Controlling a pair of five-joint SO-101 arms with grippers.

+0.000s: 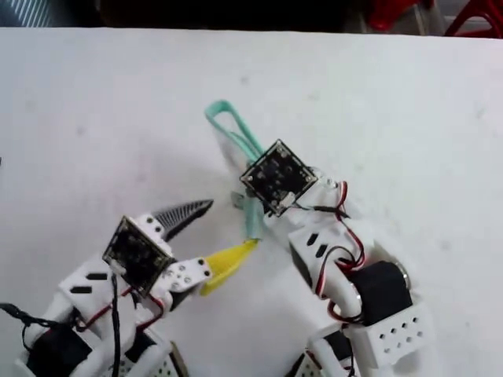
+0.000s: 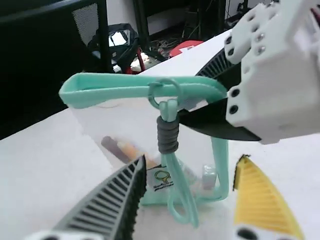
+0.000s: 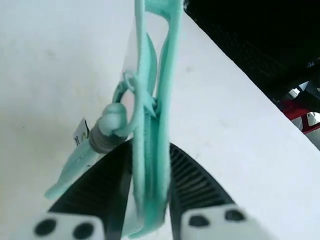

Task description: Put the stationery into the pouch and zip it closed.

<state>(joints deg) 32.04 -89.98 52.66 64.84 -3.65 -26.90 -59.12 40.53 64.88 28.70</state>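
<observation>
A clear pouch with mint-green edging (image 2: 115, 125) stands on edge on the white table. A dark pen-like item and other stationery show through its wall. My right gripper (image 3: 150, 170) is shut on the pouch's (image 3: 156, 75) end seam, one black finger on each side. The zip pull's green cord with a grey bead (image 2: 167, 136) hangs down the pouch's side. My left gripper (image 2: 190, 200) is open, and its black finger (image 2: 117, 200) and yellow finger (image 2: 260, 195) flank the cord without touching it. From above, the left gripper (image 1: 233, 224) sits close beside the pouch (image 1: 232, 129).
The white table (image 1: 94, 110) stretches wide to the left and the far side. Its back edge meets a dark room with a chair and red objects (image 2: 182, 47). Both arm bases (image 1: 377, 314) crowd the near edge.
</observation>
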